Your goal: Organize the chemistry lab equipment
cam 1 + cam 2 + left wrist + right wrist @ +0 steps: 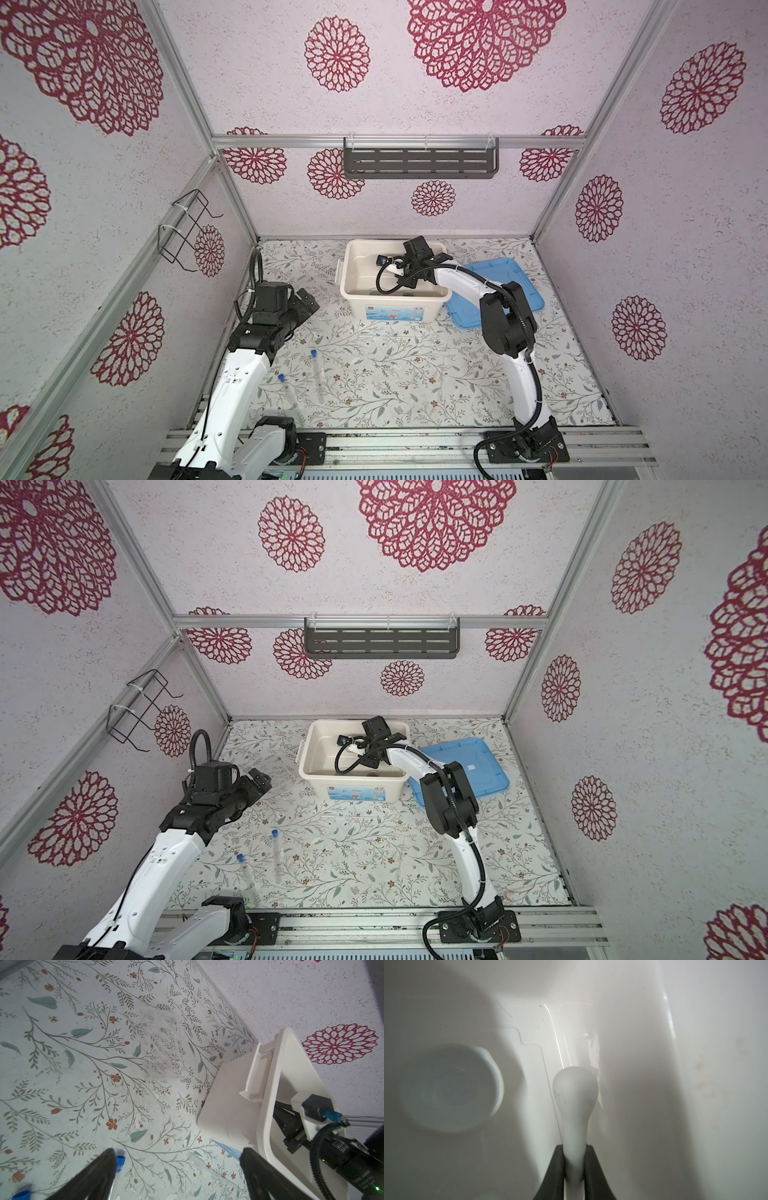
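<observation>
My right gripper (pixel 574 1148) reaches down into the white bin (pixel 353 266) and is shut on a pale stick-like piece (pixel 575 1093) with a rounded head. A white round dish (pixel 450 1086) lies on the bin floor beside it. Two slim clear tubes with blue caps (pixel 313 353) (pixel 281 377) lie on the floral table near the front left, as both top views show (pixel 274 833) (pixel 240 857). The clear tube rack (pixel 164 1047) lies on the table left of the bin. My left gripper (pixel 178 1153) hovers open above the table, with nothing between its fingers (pixel 307 299).
A blue lid (pixel 498 291) lies flat right of the bin, partly under my right arm. A slim clear piece (pixel 207 1169) lies on the table near the bin's corner. A grey shelf (pixel 419 162) hangs on the back wall and a wire holder (pixel 187 228) on the left wall.
</observation>
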